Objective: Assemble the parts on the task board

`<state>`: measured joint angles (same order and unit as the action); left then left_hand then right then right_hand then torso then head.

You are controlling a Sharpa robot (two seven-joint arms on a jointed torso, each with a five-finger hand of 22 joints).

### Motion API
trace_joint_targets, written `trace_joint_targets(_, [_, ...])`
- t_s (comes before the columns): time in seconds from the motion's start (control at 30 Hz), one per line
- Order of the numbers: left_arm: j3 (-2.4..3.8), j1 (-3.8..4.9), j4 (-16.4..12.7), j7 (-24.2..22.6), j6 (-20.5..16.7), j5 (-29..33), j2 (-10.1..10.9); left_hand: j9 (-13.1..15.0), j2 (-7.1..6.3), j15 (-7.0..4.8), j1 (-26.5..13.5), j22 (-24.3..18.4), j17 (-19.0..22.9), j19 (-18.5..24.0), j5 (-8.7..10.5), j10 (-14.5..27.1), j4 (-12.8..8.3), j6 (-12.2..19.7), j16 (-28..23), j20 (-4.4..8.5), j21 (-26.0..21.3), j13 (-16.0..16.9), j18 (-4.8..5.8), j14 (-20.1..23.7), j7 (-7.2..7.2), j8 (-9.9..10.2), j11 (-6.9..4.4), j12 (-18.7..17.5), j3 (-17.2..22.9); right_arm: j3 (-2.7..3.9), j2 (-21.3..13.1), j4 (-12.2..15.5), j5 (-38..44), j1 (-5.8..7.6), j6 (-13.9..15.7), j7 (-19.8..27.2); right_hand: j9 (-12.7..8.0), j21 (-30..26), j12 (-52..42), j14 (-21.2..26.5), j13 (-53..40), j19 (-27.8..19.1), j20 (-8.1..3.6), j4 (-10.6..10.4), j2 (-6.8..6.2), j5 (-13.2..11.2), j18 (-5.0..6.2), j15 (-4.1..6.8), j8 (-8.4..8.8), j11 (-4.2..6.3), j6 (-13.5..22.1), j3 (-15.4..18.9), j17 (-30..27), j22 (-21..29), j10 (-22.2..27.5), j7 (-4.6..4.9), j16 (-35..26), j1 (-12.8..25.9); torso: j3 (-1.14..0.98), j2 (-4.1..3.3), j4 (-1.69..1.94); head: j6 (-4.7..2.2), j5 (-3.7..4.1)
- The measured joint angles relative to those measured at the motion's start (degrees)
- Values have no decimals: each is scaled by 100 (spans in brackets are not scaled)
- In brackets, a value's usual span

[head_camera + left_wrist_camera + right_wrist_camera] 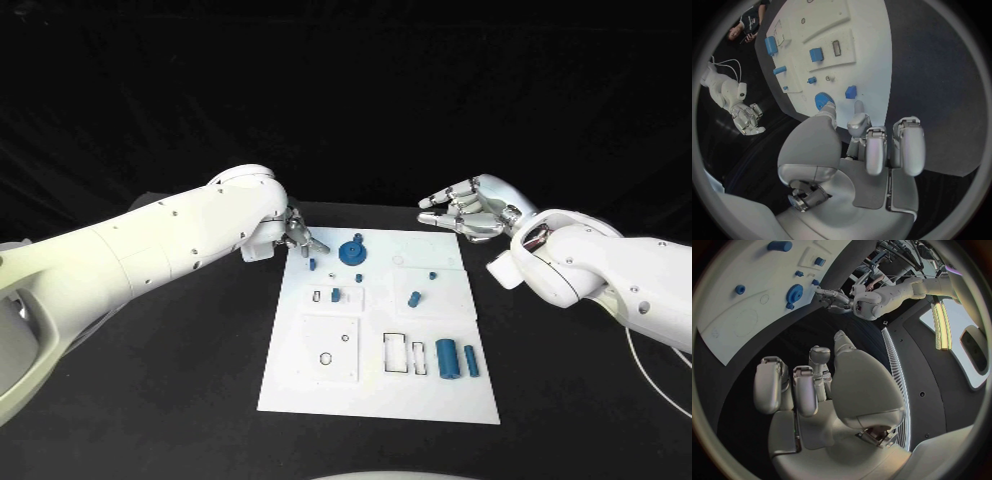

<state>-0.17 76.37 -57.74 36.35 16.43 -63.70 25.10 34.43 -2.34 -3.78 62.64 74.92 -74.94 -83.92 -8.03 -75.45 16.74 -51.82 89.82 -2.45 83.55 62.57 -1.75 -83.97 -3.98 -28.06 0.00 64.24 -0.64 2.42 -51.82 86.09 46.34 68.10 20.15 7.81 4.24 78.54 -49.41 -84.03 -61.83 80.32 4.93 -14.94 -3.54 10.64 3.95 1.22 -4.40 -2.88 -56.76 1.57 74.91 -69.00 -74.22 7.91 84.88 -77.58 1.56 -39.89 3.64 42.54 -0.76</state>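
Task board: the white task board (pixel 433 400) lies in the middle of the head view, looking a little wider than tall, on the black table (pixel 159 400); dark table shows on all of its sides, widest to the lower left and lower right
Left hand: the left hand (pixel 300 238) sits at the board's upper left corner; its fingers are apart, some curled, and nothing is seen in them; its fingertips are close to a small blue peg (pixel 313 264) and the blue gear (pixel 352 252), contact cannot be told
Right hand: the right hand (pixel 464 212) hovers above the board's upper right corner, over the table, fingers spread and loosely bent, holding nothing
Parts: two blue cylinders (pixel 449 353) lie side by side at the board's lower right; a small blue block (pixel 414 298) and another small blue piece (pixel 336 294) sit mid-board
Writing: none can be read on the board or arms
Left wrist view: shows the own palm and fingers (pixel 867 150) near the gear (pixel 824 101) at the board's edge, and the other hand (pixel 747 116) well apart over the table
Right wrist view: shows its own bent fingers (pixel 804 387) with nothing between them, and the gear (pixel 794 291) near the board's edge
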Motion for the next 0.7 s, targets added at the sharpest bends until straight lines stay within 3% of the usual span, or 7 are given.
trace_joint_targets(0.33, [-16, -59, 182, -140, 160, -150, -108, 0, 32, 0, 32, 0, 1, 0, 15, -32, -14, -61, 0, 0, 32, 44, 0, 0, 20, -35, -32, 63, -49, -1, 13, -7, 1, -5, 0, 0, 0, 0, 0, 0, 0, 0, 0, 0, 0, 0, 0, 0, 0, 0, 0, 0, 0, 0, 0, 0, 0, 0, 0, -18, -8, 10, -19])
trace_joint_targets(0.7, [-18, -73, 210, -165, 318, -212, -127, 76, 233, 0, 385, -1, 1, 0, 15, -93, -38, -163, 0, 0, 69, 93, -1, 0, 82, -178, -94, 145, -72, 0, 20, -13, 1, -6, -1, 1, -1, 0, 0, 0, -1, 0, 0, 0, 0, 0, 0, 0, 0, 0, 0, 0, -1, 0, 0, 0, 0, 0, -2, -12, -8, 15, -36])
